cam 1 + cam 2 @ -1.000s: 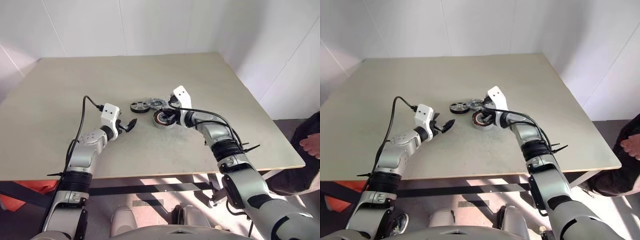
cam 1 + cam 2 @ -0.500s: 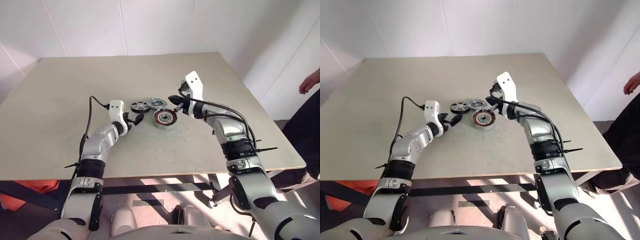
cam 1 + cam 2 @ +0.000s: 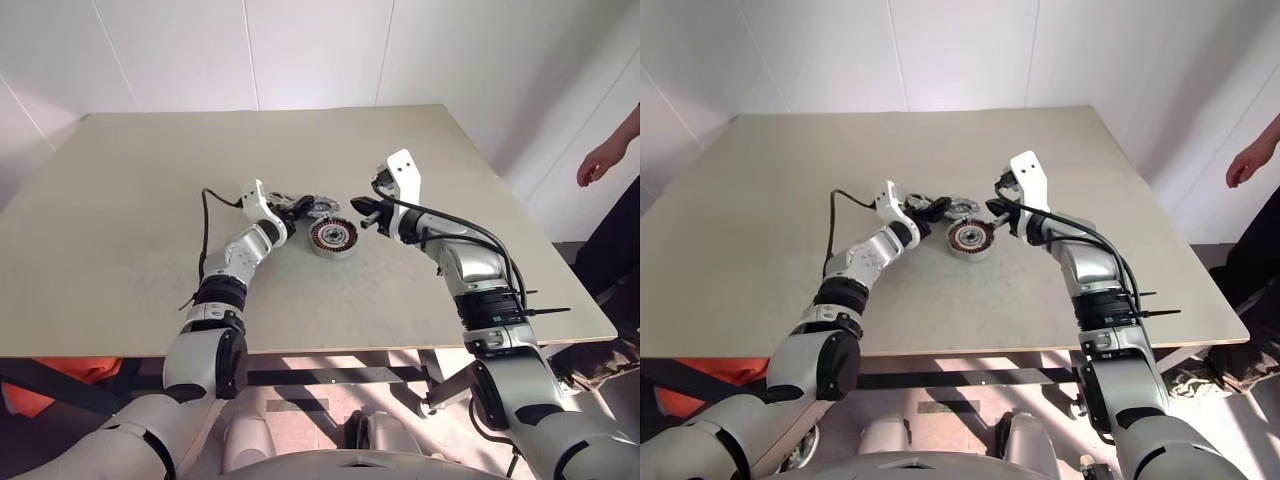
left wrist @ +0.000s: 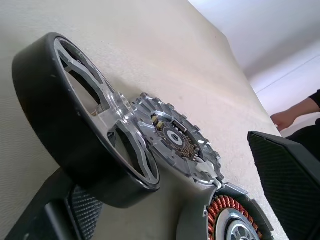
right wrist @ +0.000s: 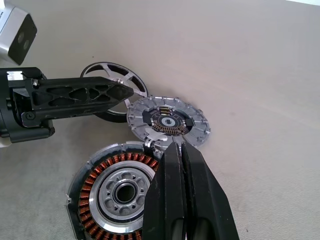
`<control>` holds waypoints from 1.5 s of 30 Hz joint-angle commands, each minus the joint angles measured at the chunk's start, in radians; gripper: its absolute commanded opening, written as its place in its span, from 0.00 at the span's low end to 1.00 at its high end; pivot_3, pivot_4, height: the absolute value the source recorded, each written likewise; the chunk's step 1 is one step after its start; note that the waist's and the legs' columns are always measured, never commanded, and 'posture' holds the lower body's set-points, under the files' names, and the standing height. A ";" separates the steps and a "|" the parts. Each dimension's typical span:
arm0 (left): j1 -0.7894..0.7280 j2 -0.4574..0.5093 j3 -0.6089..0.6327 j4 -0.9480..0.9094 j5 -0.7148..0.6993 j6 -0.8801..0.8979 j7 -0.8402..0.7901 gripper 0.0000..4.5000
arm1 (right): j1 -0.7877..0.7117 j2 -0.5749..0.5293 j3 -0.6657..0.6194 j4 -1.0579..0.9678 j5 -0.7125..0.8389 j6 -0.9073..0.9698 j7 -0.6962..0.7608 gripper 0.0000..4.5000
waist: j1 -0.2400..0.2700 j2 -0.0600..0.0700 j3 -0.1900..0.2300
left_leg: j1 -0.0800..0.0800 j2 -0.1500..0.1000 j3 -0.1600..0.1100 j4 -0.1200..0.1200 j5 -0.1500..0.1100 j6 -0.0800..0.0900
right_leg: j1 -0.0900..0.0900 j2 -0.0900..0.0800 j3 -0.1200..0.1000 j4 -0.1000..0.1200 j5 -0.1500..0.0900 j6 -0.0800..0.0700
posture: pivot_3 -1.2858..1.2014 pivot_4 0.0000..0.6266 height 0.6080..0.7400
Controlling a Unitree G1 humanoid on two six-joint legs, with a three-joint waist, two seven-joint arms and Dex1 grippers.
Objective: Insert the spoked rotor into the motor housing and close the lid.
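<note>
A beige table [image 3: 120, 260] carries three motor parts grouped near its middle. Nearest the robot lies the motor housing [image 5: 120, 192], a shallow grey cup, open side up, with copper-red windings ringing a dark centre. Just beyond it, and touching its rim, lies the lid [image 5: 167, 122], flat on the table. Beside the lid sits the spoked rotor [image 4: 82, 117], tilted, black rim around pale spokes. The left gripper [image 3: 292, 208] is spread wide, one finger lying across the rotor and the other low beside it, nothing held. The right gripper [image 3: 366, 210] is pinched fully closed and empty, hovering near the housing's right side. To grasp well, the left gripper should probably straddle the black rim squarely before closing, then lift it straight up, clear of the lid.
</note>
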 commanded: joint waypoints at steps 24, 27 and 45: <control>0.013 0.012 0.169 -0.006 -0.164 -0.053 0.057 0.09 | -0.042 -0.031 -0.020 0.041 0.005 -0.035 -0.026 0.00 | -0.001 -0.002 0.001 | 0.000 0.000 0.000 0.000 0.000 0.000 | 0.000 -0.001 0.000 0.000 0.000 0.000 | 0.52 0.00 1.00; 0.039 0.027 0.233 -0.075 -0.223 -0.088 0.079 0.09 | -0.041 -0.042 -0.026 0.050 0.003 -0.043 -0.025 0.00 | -0.003 -0.002 0.001 | 0.000 0.000 0.000 0.000 0.000 0.000 | 0.000 0.000 0.000 0.000 0.000 0.000 | 0.52 0.00 1.00; 0.222 0.064 0.092 -0.473 -0.594 0.579 -0.039 0.09 | -0.014 -0.201 -0.028 0.107 -0.017 -0.084 0.065 0.00 | -0.002 -0.005 0.004 | 0.000 0.000 0.001 0.000 -0.001 0.001 | 0.000 0.000 0.000 0.000 0.000 0.000 | 0.52 0.00 1.00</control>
